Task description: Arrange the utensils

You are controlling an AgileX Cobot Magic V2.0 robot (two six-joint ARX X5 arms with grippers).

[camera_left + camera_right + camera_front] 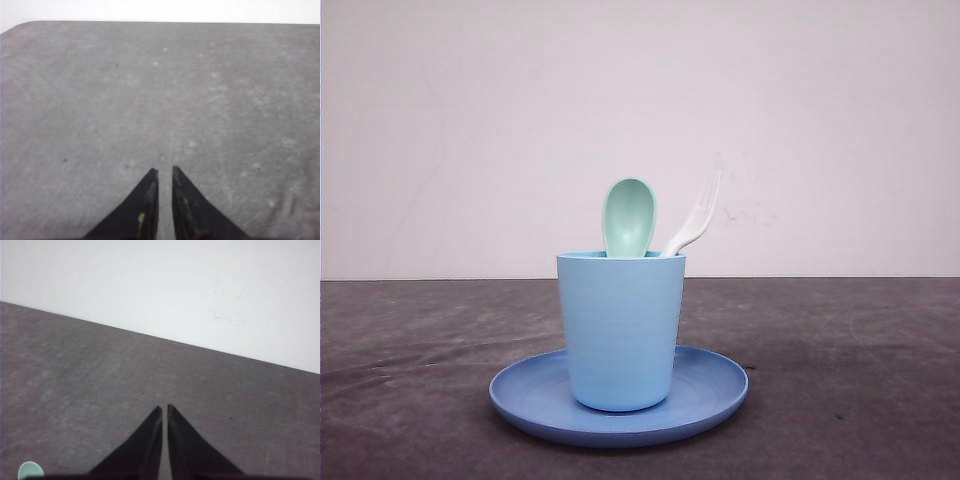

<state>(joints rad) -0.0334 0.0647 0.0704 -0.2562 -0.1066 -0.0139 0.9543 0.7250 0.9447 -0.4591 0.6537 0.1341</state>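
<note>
Spoon (629, 217) and fork (697, 218) upright in cup (620, 330)

the plate (715, 390) lies on the tabletop (860, 340), near its front edge and about midway between left and right. the cup (620, 330) stands upright on the plate. the spoon (628, 217) and fork (695, 220) stand in the cup, fork to the right.
</note>
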